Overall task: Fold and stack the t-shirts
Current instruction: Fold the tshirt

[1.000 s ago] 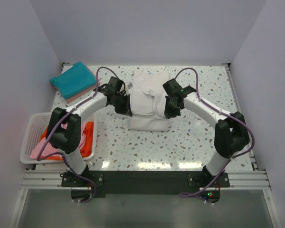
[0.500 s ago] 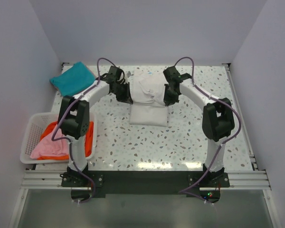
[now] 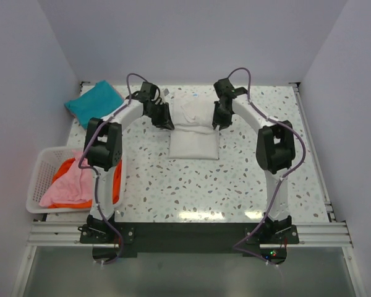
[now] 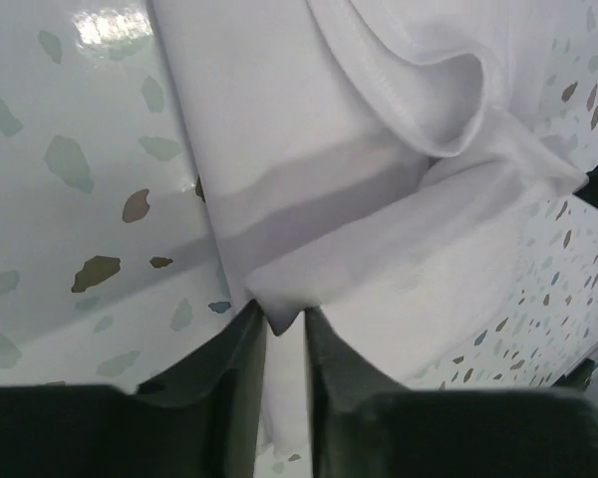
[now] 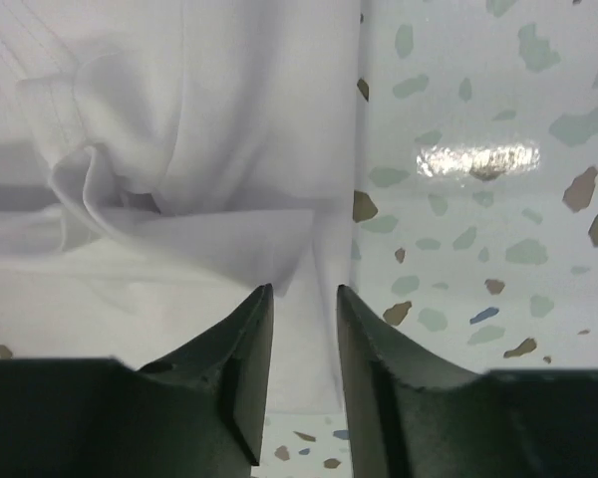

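White t-shirt (image 3: 193,141), soft rumpled folds, glossy speckled table (image 3: 247,179)

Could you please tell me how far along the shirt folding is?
Done: a teal shirt lies folded at the far left corner. In hand: the white shirt is partly folded mid-table, the left tool letting go of its edge, the right tool slightly open over it. To do: the pink shirt and orange shirt wait in the basket.
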`<state>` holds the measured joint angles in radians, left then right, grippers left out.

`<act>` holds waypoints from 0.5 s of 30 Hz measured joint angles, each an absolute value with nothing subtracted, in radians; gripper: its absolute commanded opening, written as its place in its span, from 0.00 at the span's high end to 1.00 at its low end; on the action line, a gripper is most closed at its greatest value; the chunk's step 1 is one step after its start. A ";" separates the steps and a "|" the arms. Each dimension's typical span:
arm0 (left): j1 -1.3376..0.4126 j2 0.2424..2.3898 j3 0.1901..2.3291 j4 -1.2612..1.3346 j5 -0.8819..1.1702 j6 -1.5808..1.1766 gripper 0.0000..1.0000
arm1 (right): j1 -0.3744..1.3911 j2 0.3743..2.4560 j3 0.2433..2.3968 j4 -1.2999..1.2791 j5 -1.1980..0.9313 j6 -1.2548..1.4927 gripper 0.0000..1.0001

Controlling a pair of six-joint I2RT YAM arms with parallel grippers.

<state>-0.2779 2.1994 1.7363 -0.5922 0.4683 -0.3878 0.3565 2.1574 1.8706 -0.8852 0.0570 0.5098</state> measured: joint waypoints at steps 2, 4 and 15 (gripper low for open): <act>-0.271 2.202 1.747 -0.591 0.463 -0.397 0.44 | 0.350 2.176 1.897 -0.892 0.057 0.498 0.43; -0.264 2.202 1.759 -0.587 0.445 -0.406 0.38 | 0.341 2.187 1.925 -0.899 0.058 0.482 0.37; -0.270 2.070 1.663 -0.521 0.377 -0.377 0.35 | 0.348 2.096 1.879 -0.845 0.008 0.459 0.36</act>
